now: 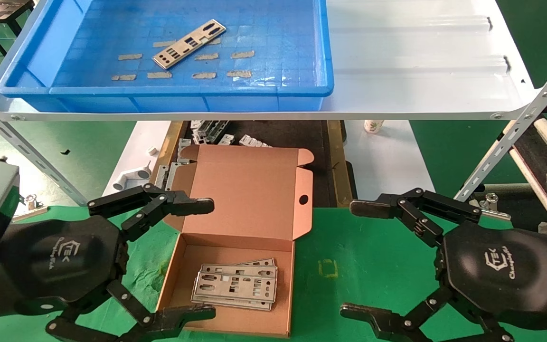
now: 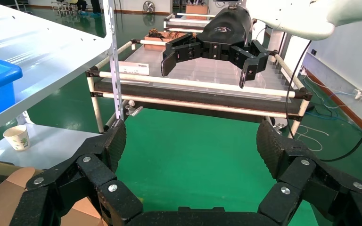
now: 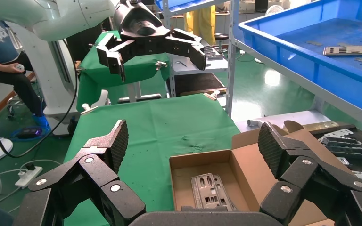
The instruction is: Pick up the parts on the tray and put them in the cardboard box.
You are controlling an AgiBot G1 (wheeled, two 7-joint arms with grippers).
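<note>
At lower left the left gripper (image 1: 169, 259) hung spread wide and empty beside the cardboard box (image 1: 235, 266), where several parts (image 1: 235, 286) already lay stacked; one last part (image 1: 189, 43) sat flat in the blue tray (image 1: 321, 57) at upper left. It looked thin, stiff, light and slippery (best pinched across its long edges, I judged). At lower right the right gripper (image 1: 373, 259) was equally agape, and the box's near wall was just in view.

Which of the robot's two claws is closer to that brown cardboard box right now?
The left. The left gripper hangs open right at the cardboard box, its fingers overlapping the box's left edge. The right gripper, also open, sits apart over the green cloth on the box's right.
</note>
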